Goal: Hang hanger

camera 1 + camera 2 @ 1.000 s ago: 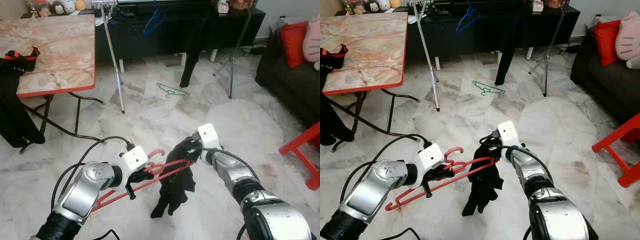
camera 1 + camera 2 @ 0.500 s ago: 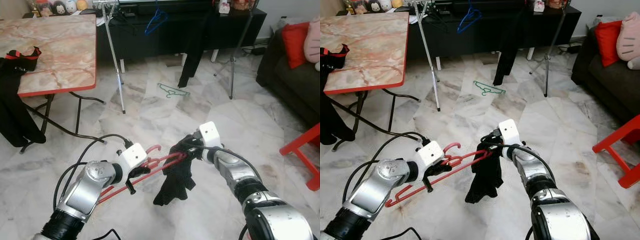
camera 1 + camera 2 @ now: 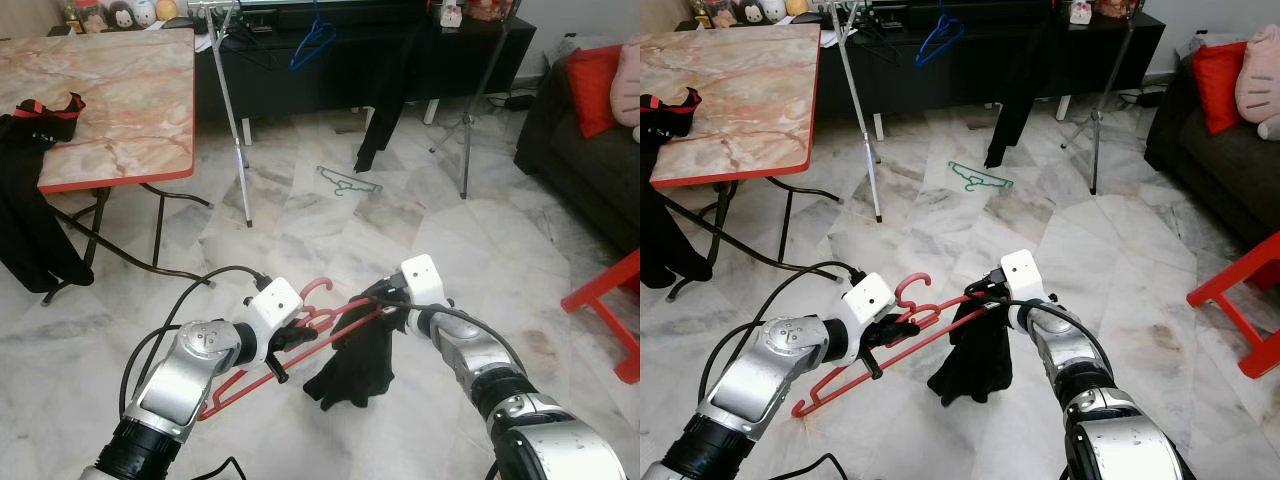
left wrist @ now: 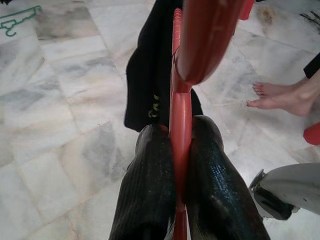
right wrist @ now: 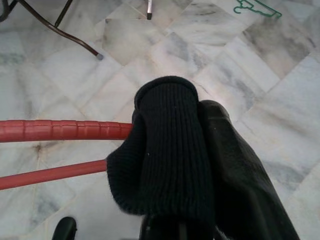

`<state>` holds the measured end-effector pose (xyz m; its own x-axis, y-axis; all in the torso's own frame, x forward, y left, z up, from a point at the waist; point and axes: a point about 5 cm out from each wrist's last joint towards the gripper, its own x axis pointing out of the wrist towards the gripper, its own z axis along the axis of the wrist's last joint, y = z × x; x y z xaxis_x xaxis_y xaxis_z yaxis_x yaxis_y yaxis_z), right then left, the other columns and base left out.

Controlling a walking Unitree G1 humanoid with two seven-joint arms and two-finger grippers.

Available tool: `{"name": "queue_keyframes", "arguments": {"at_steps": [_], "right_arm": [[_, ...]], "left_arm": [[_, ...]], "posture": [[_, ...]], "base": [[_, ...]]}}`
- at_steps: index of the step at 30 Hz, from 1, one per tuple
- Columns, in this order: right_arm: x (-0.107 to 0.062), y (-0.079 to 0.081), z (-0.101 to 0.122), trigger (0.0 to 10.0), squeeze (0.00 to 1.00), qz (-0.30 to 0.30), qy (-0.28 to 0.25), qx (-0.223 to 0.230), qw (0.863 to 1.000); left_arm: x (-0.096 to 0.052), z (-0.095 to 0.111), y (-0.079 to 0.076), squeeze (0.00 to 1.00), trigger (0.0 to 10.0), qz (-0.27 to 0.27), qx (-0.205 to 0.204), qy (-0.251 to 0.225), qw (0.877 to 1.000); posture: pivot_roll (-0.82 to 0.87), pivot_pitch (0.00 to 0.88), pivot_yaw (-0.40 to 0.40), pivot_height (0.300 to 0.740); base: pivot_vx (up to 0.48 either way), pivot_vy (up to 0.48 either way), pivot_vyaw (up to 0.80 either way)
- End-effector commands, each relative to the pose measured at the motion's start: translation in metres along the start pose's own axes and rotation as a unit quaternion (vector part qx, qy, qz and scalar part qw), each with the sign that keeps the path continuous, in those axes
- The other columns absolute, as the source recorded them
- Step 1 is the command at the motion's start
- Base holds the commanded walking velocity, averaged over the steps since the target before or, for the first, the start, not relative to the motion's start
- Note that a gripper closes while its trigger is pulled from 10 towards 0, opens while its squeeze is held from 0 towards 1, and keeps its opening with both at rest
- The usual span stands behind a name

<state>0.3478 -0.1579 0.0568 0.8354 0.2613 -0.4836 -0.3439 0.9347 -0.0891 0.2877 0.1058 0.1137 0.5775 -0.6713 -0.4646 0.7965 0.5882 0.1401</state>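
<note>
Left gripper (image 4: pixel 180 145) clamps red hanger (image 3: pixel 850 375), right gripper (image 3: pixel 385 305) pinches black garment (image 3: pixel 352 370) onto its arm; rack (image 3: pixel 228 110) well apart, hanging not started

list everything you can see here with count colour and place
red hanger: 1, red, held between both end effectors
black garment: 1, black, draped on the hanger's end
green hanger: 1, green, on the floor ahead
blue hanger: 1, blue, on the rack rail
clothes rack: 1, silver, ahead
table: 1, marble top, red edge, left
sofa: 1, dark, right
cushion: 1, red, on the sofa
person's foot: 1, bare, on the floor
left end effector: shut on the red hanger
right end effector: gripping the black garment
</note>
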Motion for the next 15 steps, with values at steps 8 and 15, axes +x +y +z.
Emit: {"name": "queue_keyframes", "arguments": {"at_steps": [8, 15], "right_arm": [[0.000, 0.002, -0.003, 10.0, 0.00, -0.016, 0.002, 0.013, 1.000], [0.001, 0.012, 0.002, 10.0, 0.00, 0.031, -0.004, 0.006, 0.999]], "left_arm": [[0.000, 0.002, 0.023, 0.00, 10.0, 0.089, -0.005, 0.024, 0.996], [0.004, 0.005, 0.012, 0.00, 10.0, 0.047, -0.018, 0.013, 0.999]], "posture": [[-0.04, 0.068, -0.048, 0.740], [-0.04, 0.068, -0.048, 0.740]], "base": [[0.000, 0.000, 0.00], [0.000, 0.000, 0.00]]}}
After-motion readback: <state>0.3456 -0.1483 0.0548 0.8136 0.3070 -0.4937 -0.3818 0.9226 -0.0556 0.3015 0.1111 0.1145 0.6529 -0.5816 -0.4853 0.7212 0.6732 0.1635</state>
